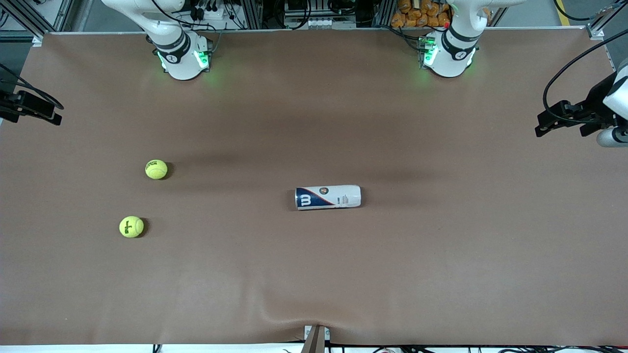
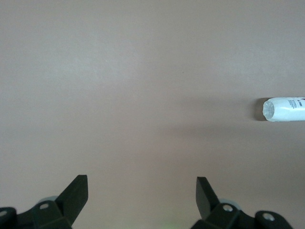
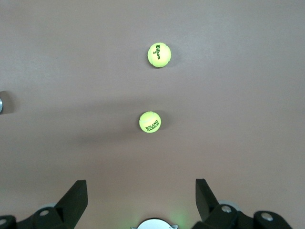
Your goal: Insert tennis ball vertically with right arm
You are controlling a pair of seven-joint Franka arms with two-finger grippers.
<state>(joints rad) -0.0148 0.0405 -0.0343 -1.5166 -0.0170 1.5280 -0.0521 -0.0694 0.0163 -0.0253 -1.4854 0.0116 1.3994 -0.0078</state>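
The right tool [image 3: 141,191] hangs wide open and empty over the bench [image 1: 314,274] at the right arm's end, and the left tool [image 2: 142,191], equally wide and empty, waits over the left arm's end. Two tennis balls lie well apart under the right tool's camera: the nearer tennis ball [image 1: 131,227] and the farther tennis ball [image 1: 156,169], while the white ball can [image 1: 327,197] lies on its side mid-bench. A ball looks light, felt-covered and springy, so it should grip well across its middle but may roll if nudged off-centre; the can likely needs standing upright first.
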